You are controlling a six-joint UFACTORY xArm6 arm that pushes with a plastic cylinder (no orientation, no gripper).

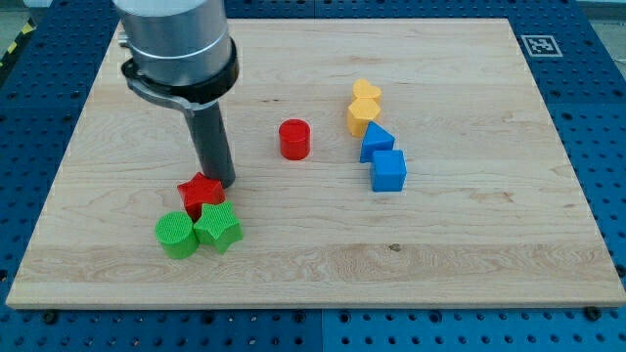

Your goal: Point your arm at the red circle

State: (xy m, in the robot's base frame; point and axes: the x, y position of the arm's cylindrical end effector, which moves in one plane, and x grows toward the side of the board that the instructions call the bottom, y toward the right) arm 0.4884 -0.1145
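The red circle is a short red cylinder standing alone near the middle of the wooden board. My tip is at the end of the dark rod, to the left of and a little below the red circle, apart from it. The tip sits right beside the upper right of the red star, close to touching it.
A green circle and a green star lie just below the red star. To the right of the red circle stand a yellow heart, a yellow hexagon, a blue triangle and a blue cube.
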